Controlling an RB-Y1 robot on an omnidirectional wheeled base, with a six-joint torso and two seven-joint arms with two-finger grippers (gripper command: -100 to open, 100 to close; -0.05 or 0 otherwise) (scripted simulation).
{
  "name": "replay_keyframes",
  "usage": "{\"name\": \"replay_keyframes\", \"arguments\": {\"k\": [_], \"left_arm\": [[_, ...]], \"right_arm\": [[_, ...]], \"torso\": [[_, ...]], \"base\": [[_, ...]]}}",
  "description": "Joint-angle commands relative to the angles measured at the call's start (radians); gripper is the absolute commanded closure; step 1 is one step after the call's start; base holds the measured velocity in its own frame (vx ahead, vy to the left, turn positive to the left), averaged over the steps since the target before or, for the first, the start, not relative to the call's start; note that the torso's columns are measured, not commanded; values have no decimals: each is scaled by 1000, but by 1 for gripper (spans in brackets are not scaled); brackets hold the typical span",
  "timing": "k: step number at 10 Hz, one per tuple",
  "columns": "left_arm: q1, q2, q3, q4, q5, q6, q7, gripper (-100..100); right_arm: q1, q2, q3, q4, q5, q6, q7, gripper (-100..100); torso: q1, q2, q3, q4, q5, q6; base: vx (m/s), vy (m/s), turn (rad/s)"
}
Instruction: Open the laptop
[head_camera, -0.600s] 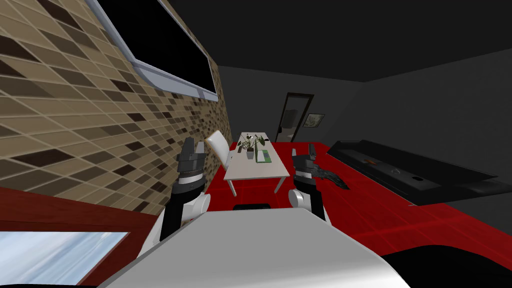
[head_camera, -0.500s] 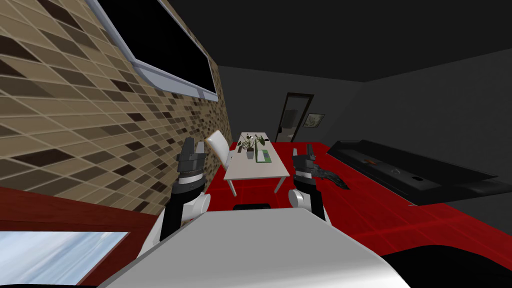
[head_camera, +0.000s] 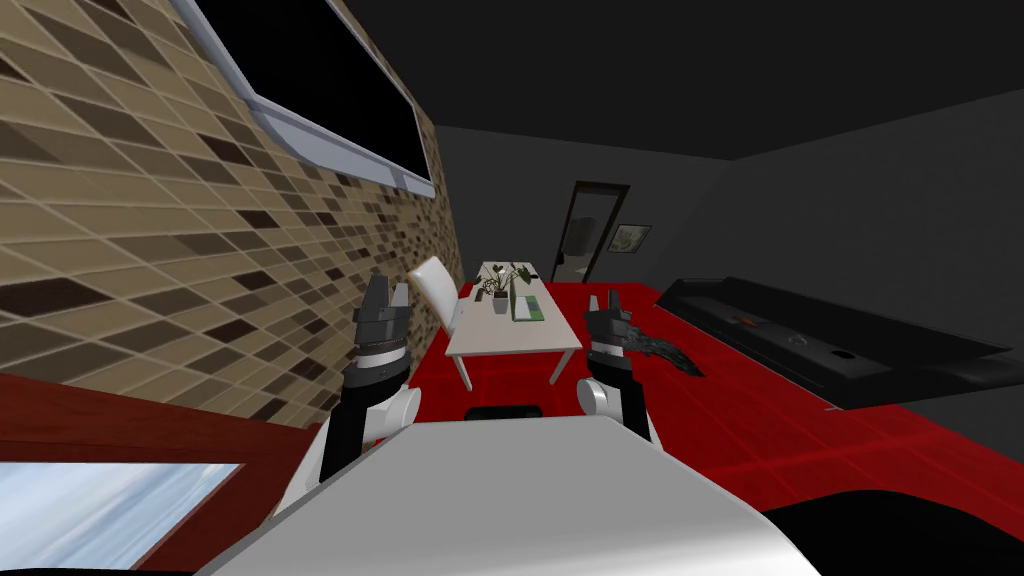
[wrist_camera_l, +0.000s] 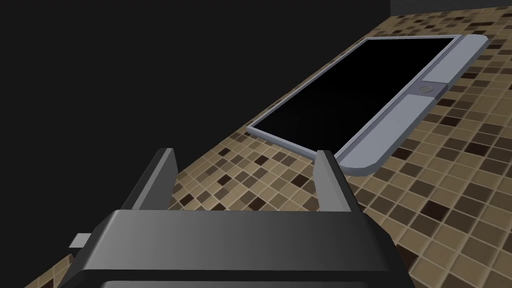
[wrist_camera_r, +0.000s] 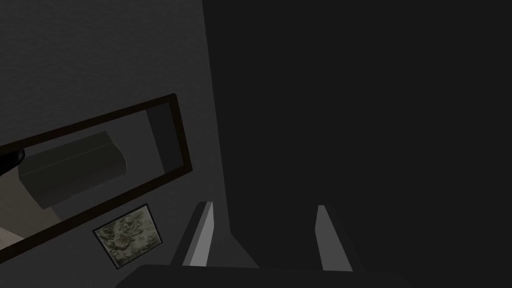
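Step in hand, as judged: approach.
Drive base toward white table (head_camera: 510, 342), stop square to near edge, keep clear of white chair (head_camera: 436, 288).
Laptop (head_camera: 526, 311), probably white-green thing with lid partly open, lies on table just beside potted plant (head_camera: 499, 291), well ahead of both claws.
Left gripper (head_camera: 387, 292) and right gripper (head_camera: 602, 300): fingers apart, empty.

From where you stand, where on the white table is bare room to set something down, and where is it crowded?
The near half of the table is bare, between its front edge and the potted plant and laptop. The far half is crowded with those. The white chair stands at its left side.
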Motion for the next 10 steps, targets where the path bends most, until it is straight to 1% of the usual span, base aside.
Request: {"name": "replay_keyframes", "arguments": {"k": [1,3,4,5,6,7,10], "left_arm": [[0,0,0,0,0,0,0,0],[0,0,0,0,0,0,0,0],[0,0,0,0,0,0,0,0],[0,0,0,0,0,0,0,0],[0,0,0,0,0,0,0,0],[0,0,0,0,0,0,0,0],[0,0,0,0,0,0,0,0]], "right_arm": [[0,0,0,0,0,0,0,0],[0,0,0,0,0,0,0,0],[-2,-45,-2,9,7,3,6,-100],[-3,-74,-4,19,15,6,12,-100],[-5,-104,-7,30,25,10,20,-100],[-5,-112,-7,30,25,10,20,-100],[-13,-206,-19,79,66,25,53,-100]], "torso": [[0,74,-147,74,0,0],[0,222,-443,221,0,0],[0,295,-590,295,0,0],[1,329,-659,328,0,0],[1,338,-679,338,0,0],[1,341,-683,341,0,0],[1,342,-684,342,0,0]], "base": [[0,0,0],[0,0,0],[8,14,23],[2,32,38],[0,43,41],[1,33,14],[8,56,57]]}}
